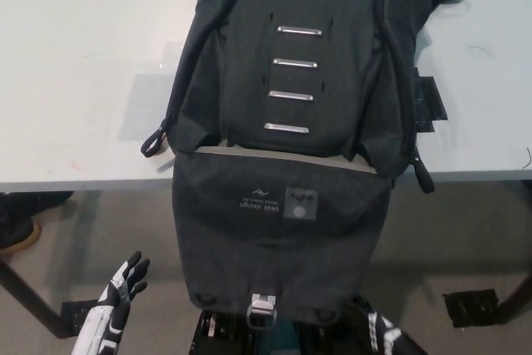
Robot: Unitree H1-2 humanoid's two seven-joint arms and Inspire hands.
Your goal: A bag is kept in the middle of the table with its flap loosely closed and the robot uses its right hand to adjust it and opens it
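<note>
Step in hand: judge the opening step as essentially done; the flap hangs fully unfolded over the near table edge, its inner side with logo facing you.
Bag location: one bag lies flat at upper centre of the frame, on the table.
Flap detail: one metal buckle hangs at the flap's lower edge, bottom centre.
Latch bars: count four metal bars in a column on the bag front, all uncovered.
Right robot hand: only a sliver shows at bottom centre-right, at the flap's lower right corner; you cannot tell its finger state.
Left robot hand: rests at lower left, fingers spread, holding nothing.
Next move: expect withdrawal of the right robot hand; confirm the flap stays hanging clear.
Side straps: one visible at each lower corner of the bag, more on its right side.
</note>
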